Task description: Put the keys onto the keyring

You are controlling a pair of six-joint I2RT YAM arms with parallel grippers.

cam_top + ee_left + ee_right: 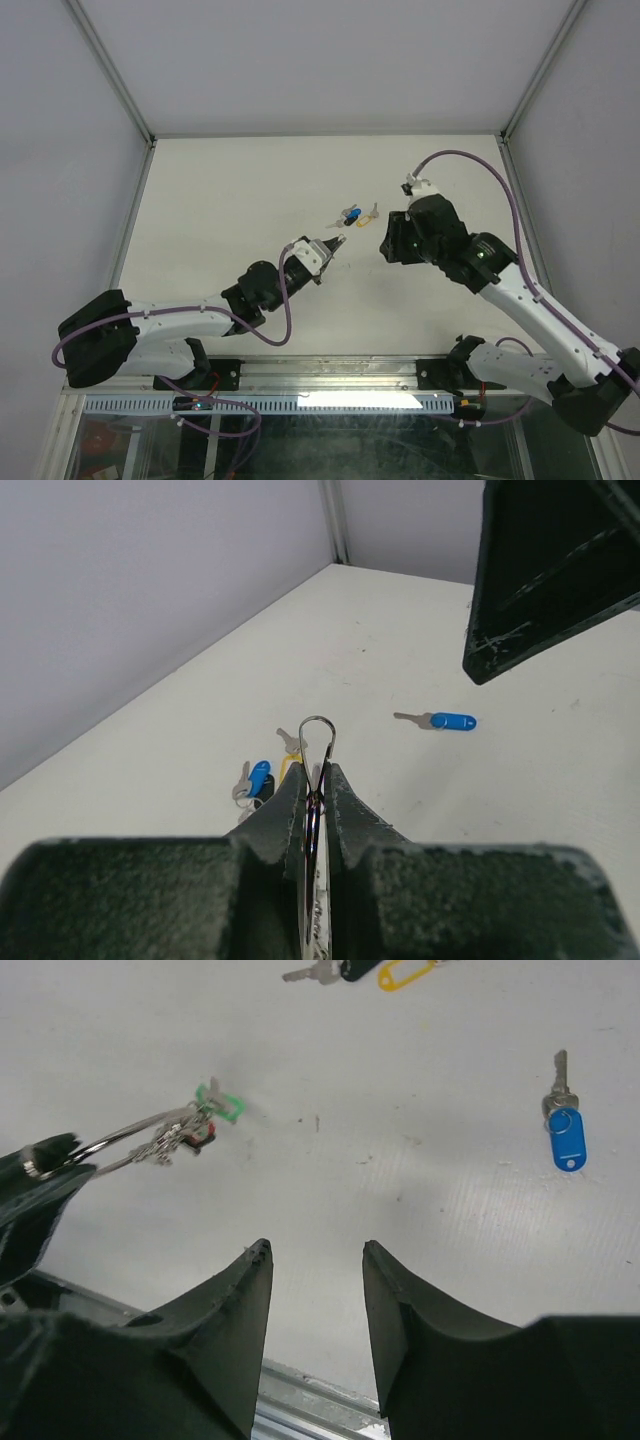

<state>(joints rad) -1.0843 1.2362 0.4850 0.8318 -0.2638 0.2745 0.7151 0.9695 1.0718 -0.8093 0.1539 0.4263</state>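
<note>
White table (220, 190) between pale grey walls (60, 150).

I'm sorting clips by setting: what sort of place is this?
Probably a robotics lab test cell: a white table walled by plain grey panels on metal posts, two robot arms bolted at its edge, keys laid out.

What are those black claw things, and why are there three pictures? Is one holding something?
These are two robot arms, left and right, bolted to a table. One picture looks down from above; the other two come from a camera on each wrist. Each arm ends in a two-finger claw called an end effector. The left end effector pinches a wire keyring carrying green and red keys. The right end effector is open and empty. Loose on the table lie a blue key, a yellow key and others.
</note>
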